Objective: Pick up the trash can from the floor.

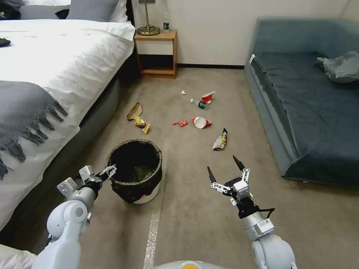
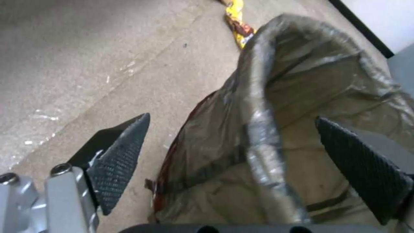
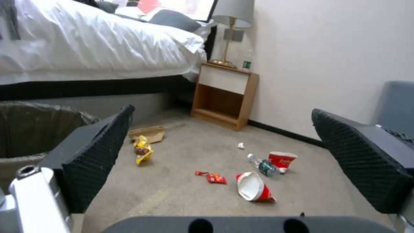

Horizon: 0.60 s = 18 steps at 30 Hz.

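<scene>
The left hand [image 1: 110, 171] is sitting wide open at the rim of the trash can [image 1: 135, 170] on the floor [image 1: 194, 224]. The right hand [image 1: 225, 170] is hanging open nearby, holding nothing.

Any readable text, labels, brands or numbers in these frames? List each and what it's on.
None can be read.
Red paper cups: white print, too blurred.
Yellow snack wrapper: print too small.
Small green-labelled bottle on the wooden nightstand: label illegible.
White plastic trash can with black liner, at the left gripper: red mark, no legible letters.
</scene>
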Tool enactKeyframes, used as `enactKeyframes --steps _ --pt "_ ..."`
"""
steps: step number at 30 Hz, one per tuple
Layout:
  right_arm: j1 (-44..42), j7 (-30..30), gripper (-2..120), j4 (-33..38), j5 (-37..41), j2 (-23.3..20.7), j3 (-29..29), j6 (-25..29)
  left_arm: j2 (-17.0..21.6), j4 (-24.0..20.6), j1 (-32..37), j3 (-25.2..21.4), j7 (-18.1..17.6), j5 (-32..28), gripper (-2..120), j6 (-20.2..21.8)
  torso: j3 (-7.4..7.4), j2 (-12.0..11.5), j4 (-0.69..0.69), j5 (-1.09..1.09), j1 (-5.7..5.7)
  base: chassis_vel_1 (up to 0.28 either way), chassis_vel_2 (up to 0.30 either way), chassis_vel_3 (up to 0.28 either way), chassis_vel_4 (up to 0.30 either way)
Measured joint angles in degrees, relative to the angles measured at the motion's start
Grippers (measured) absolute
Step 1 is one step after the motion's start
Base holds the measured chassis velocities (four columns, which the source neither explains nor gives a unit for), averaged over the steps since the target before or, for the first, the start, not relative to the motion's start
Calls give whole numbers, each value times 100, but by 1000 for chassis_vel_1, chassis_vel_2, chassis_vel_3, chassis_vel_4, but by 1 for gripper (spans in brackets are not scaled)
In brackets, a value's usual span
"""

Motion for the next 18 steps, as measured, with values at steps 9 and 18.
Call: enactKeyframes --steps 9,18 --pt "-4 -83 100 -3 12 -2 0 27 -29 102 -30 18 95 14 66 -20 0 0 0 0 0 0 0 0 0" --pt "-3 -93 100 -14 1 -16 -6 42 -28 134 12 4 144 175 29 -86 0 0 0 0 0 0 0 0 0"
